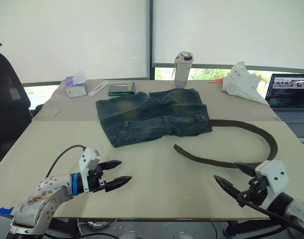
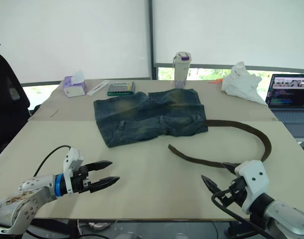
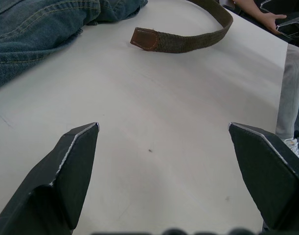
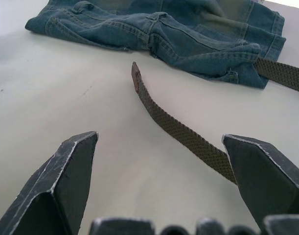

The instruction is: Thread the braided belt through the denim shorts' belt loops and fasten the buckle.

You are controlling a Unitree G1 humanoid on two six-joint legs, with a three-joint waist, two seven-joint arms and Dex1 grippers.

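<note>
Currently the left gripper (image 1: pixel 123 173) hovers with jaws spread and empty over the table's (image 1: pixel 52 144) near-left edge. Further in, toward the far edge, the faded blue-grey denim shorts (image 1: pixel 152 116) lie flat. From under their right side the long dark brown braided belt (image 1: pixel 269 141) curves toward the right edge and back, its leather-tipped free end (image 4: pixel 135 76) near the middle. Just beside it, the right gripper (image 1: pixel 234 177) is open and empty too. A pull on the belt would likely drag the loose shorts.

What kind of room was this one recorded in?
Probably an office or meeting room: a large pale table stands before windows with roller blinds, with an open laptop at its right side and a black office chair on its left.
</note>
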